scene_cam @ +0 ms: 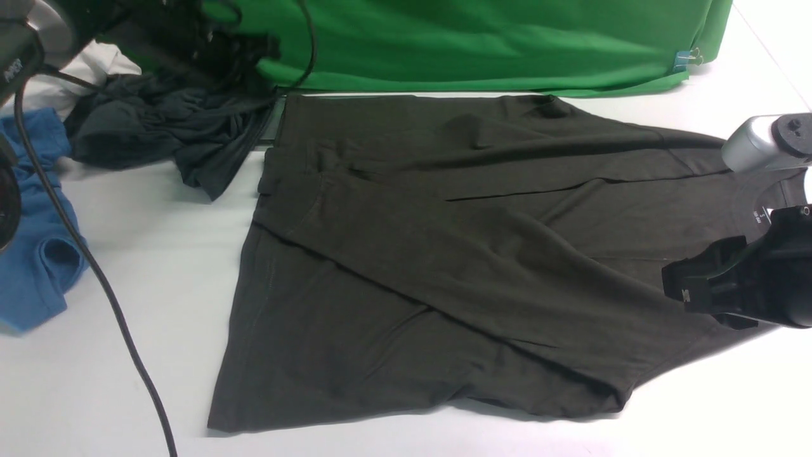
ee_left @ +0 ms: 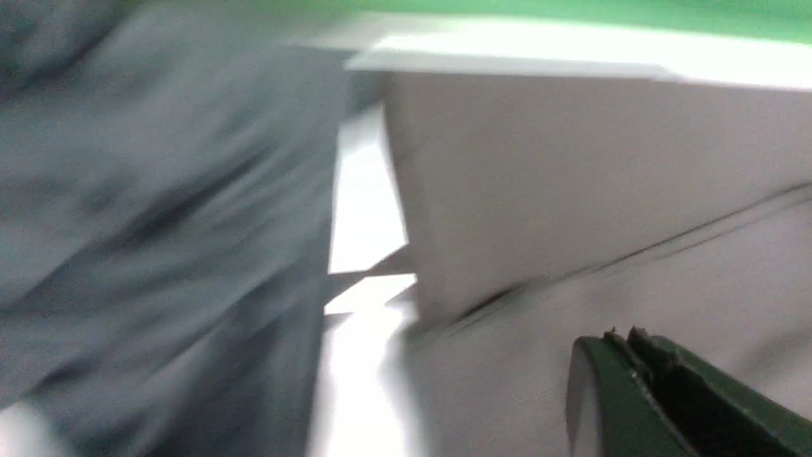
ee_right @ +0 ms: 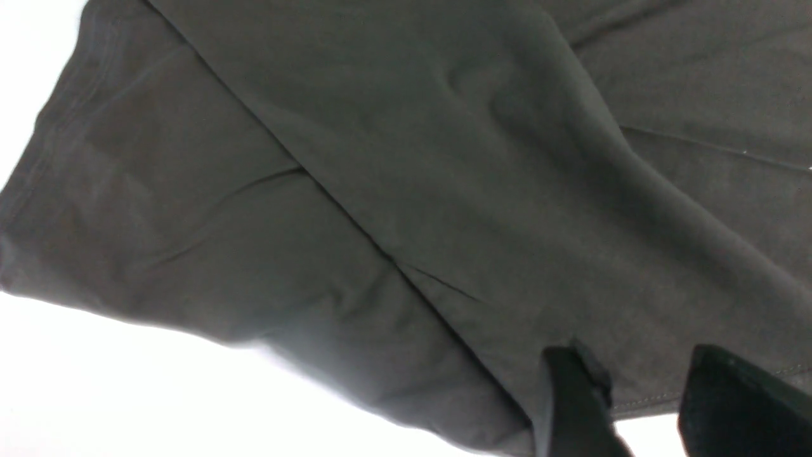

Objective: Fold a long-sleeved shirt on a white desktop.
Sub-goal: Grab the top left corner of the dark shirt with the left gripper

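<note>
The long-sleeved shirt (scene_cam: 412, 254) lies spread on the white desktop (scene_cam: 158, 254), neck to the right, small white label (scene_cam: 758, 216) showing, both sleeves laid across the body. My right gripper (scene_cam: 682, 285) hovers high over its right end, near the shoulder. In the right wrist view the gripper (ee_right: 641, 371) stands open above a stitched edge of the shirt (ee_right: 444, 158), nothing between its fingers. The left wrist view is blurred: my left gripper (ee_left: 625, 336) is shut and empty above the shirt (ee_left: 571, 190), by the strip of desktop (ee_left: 365, 209).
A crumpled charcoal-grey garment (scene_cam: 158, 133) lies at the back left, touching the shirt's far corner, also large in the left wrist view (ee_left: 158, 190). A blue shirt (scene_cam: 32, 254) sits at the left edge. A black cable (scene_cam: 108, 298) crosses the desktop. Green backdrop (scene_cam: 476, 38) closes the back.
</note>
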